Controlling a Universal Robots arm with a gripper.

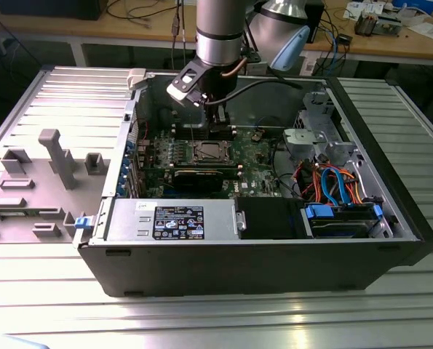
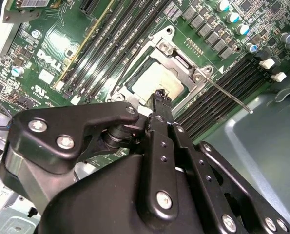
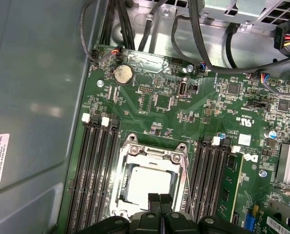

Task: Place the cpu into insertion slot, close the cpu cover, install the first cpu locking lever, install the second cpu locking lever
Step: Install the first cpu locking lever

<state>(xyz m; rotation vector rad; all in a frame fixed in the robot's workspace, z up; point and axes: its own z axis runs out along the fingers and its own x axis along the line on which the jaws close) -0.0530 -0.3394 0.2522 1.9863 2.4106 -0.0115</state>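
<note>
Looking from the exterior view's left, we see a grey panel (image 1: 27, 182) on the surface (image 1: 201, 320), then the open computer case (image 1: 238, 265). Inside, our pincer (image 3: 160, 201), tips pressed together, hangs just over the chip (image 3: 145, 183), which sits in the socket (image 3: 126, 146) with the cover (image 3: 152, 157) down.

Computer case (image 1: 274, 269) lies open on ribbed metal table (image 1: 201, 320), green motherboard (image 1: 256, 156) exposed inside. Arm (image 1: 220, 33) stands vertical over the case, gripper (image 1: 217, 131) low inside it, just above the insertion slot (image 1: 207, 151). Grey plastic fixture (image 1: 56, 156) sits beside the case at the exterior view's left.
</note>
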